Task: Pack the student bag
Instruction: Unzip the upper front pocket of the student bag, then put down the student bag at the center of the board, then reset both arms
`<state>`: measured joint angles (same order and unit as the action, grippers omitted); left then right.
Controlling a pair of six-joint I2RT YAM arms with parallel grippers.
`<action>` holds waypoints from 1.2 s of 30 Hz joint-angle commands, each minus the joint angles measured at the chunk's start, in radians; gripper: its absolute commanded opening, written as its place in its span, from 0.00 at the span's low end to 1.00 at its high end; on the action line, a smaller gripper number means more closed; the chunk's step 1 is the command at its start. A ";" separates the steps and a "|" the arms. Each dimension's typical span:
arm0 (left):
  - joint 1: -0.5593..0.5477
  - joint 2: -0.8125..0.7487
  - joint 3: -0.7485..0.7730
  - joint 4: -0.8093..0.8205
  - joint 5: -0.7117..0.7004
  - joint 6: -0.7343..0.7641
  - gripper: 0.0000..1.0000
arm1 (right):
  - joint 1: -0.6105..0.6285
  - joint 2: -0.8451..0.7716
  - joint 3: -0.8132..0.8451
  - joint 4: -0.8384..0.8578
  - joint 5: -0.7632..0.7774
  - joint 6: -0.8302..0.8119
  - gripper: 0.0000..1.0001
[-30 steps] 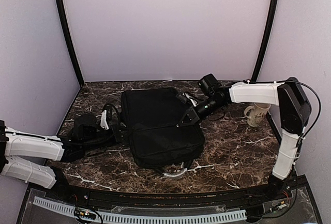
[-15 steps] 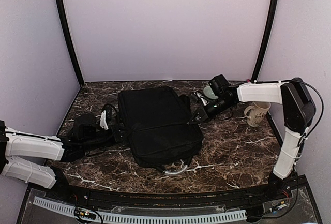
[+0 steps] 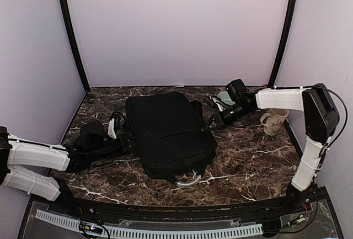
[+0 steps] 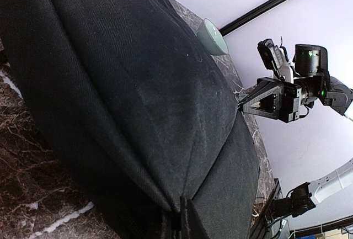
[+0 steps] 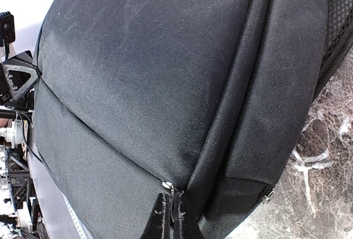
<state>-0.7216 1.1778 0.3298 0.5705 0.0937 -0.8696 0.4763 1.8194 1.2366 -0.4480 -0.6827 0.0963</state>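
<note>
At centre, student bag (image 3: 168,134) flat, long axis far-to-near, handle (image 3: 187,182) nearward; left claw (image 3: 130,139) pinching fabric, right claw (image 3: 210,125) pinching zipper pull.

Enclosed on three sides by plain pale lilac walls (image 3: 176,29), evenly and softly lit. Framed at upper left and upper right by thin black curved poles (image 3: 70,35). Floored across the lower half with a dark brown marble-patterned surface (image 3: 248,162), veined in white.

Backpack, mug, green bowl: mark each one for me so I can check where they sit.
backpack (image 3: 165,131): top view, middle of its upper fabric face.
mug (image 3: 273,122): top view, its side wall.
green bowl (image 4: 213,30): left wrist view, its outer wall.
</note>
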 commanded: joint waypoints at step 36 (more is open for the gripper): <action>0.077 -0.052 0.630 -0.648 -0.495 0.848 0.63 | -0.162 -0.357 0.159 0.057 0.426 -0.244 0.61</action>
<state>-0.6628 1.0710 0.8417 -0.0322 -0.3046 -0.2150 0.3408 1.5341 1.3624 -0.4576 -0.3695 -0.0853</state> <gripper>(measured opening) 0.612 0.545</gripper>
